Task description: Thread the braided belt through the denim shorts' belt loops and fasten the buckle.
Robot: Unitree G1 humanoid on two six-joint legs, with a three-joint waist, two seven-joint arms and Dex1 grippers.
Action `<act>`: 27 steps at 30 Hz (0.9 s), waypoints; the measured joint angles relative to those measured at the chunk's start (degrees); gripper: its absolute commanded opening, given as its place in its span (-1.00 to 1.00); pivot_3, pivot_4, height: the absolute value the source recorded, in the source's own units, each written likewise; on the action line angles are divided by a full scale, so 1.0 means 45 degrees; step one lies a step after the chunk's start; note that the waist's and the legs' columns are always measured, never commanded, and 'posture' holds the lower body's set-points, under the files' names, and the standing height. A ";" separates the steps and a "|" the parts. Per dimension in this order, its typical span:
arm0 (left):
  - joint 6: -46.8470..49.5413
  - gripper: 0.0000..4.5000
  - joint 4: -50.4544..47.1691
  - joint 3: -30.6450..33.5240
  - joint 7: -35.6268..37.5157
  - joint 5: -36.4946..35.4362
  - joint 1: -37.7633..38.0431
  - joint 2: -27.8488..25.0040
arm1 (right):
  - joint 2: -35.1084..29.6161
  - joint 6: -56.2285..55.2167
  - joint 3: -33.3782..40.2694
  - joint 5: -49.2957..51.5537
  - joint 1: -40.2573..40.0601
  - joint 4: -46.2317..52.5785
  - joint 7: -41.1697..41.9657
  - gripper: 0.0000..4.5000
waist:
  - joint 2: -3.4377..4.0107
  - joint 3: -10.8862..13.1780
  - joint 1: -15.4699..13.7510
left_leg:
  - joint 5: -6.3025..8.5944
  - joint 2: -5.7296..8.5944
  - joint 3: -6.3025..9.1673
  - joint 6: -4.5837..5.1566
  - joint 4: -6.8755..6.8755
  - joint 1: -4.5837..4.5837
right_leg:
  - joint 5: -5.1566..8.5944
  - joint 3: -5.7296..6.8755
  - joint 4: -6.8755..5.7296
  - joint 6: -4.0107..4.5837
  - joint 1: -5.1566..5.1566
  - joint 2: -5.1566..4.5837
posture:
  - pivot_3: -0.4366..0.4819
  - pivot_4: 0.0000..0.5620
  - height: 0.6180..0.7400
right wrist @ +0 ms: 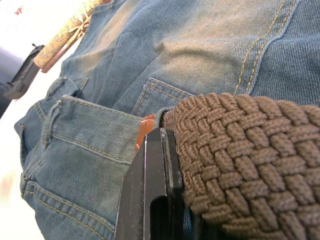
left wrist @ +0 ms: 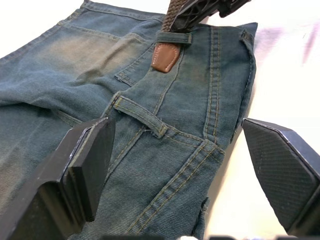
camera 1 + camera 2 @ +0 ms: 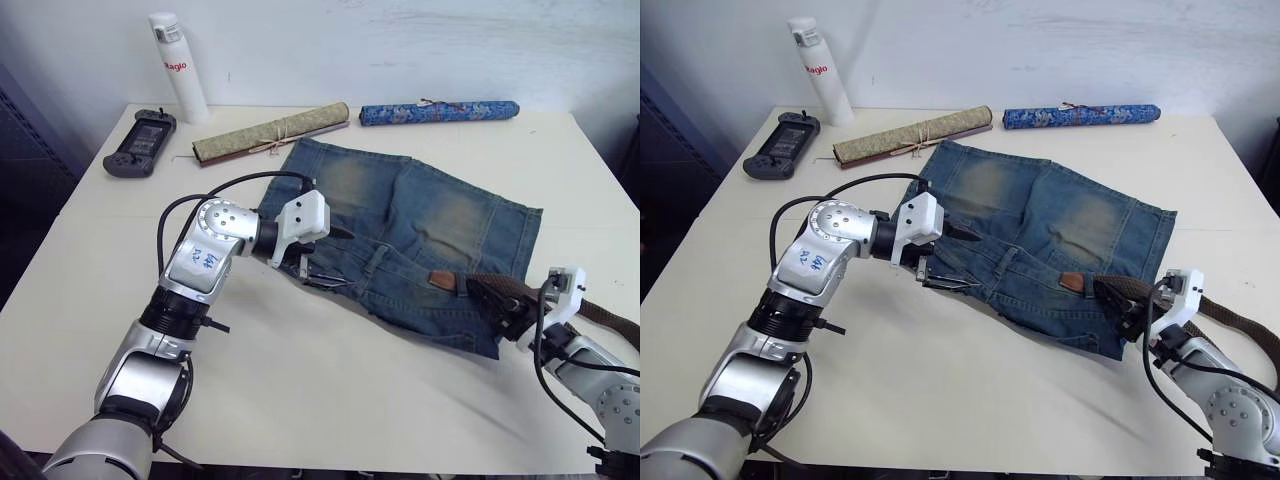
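Denim shorts lie flat at frame centre, waistband toward the bottom edge. Right gripper, lower right, pinches the braided belt, whose brown tip has passed one belt loop. Left gripper stands wide open over the waistband.

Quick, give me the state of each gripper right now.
Left gripper: open, fingers spread over the waistband of the denim shorts, holding nothing.
Right gripper: shut on the braided belt at the shorts' edge.

"raglo" — on white bottle
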State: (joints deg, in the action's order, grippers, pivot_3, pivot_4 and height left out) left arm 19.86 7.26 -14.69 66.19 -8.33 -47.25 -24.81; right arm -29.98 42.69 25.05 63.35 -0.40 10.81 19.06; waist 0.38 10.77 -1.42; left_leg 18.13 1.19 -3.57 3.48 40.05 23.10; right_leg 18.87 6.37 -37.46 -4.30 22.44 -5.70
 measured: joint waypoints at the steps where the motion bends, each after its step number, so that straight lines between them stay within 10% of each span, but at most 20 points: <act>1: 0.0000 0.99 -0.0007 -0.0036 -0.0009 0.0000 0.0047 0.0039 | 0.0149 0.0008 -0.0001 -0.0007 0.0009 0.0016 -0.0105 -1.00 | 0.0001 0.0000 0.0002 | 0.0000 0.0000 0.0000 0.0000 0.0000 0.0000 | 0.0000 0.0000 -0.0001 0.0000 0.0000 0.0000 | -0.05 -0.47 0.11; 3: -0.0005 0.99 -0.0009 -0.0168 -0.0020 0.0002 0.0098 0.0084 | 0.0271 0.0049 -0.0004 -0.0041 0.0003 0.0067 -0.0287 -1.00 | 0.0000 0.0000 0.0006 | 0.0000 0.0000 0.0000 0.0000 0.0000 -0.0001 | 0.0000 -0.0001 -0.0001 0.0000 0.0000 0.0000 | -0.05 -0.47 0.11; 12: -0.0429 1.00 0.0000 -0.0523 -0.0018 0.0051 0.0098 0.0335 | 0.0318 0.0712 0.0324 0.0639 -0.0572 0.1299 -0.0727 0.98 | 0.0003 -0.0002 -0.0045 | 0.0000 0.0003 0.0005 0.0000 0.0001 0.0000 | 0.0000 -0.0002 0.0002 0.0000 -0.0002 -0.0007 | -0.05 -0.47 0.11; 27: -0.1518 1.00 0.0734 -0.1037 0.0047 0.0372 -0.0034 0.1076 | 0.2752 -0.0262 0.1959 0.3256 -0.2145 0.2752 -0.3904 0.98 | 0.0006 -0.0004 0.0001 | 0.0000 0.0008 -0.0002 -0.0001 -0.0002 0.0002 | 0.0001 -0.0017 0.0005 0.0001 0.0013 -0.0012 | -0.05 -0.47 0.11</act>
State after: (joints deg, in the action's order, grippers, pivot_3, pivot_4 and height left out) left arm 13.03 10.56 -19.35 66.40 -6.66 -47.40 -19.97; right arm -17.60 41.51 33.86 78.01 -10.06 23.19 1.49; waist 0.41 10.75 -1.42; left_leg 18.13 1.23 -3.58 3.48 40.04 23.11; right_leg 18.87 6.30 -37.44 -4.29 22.50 -5.76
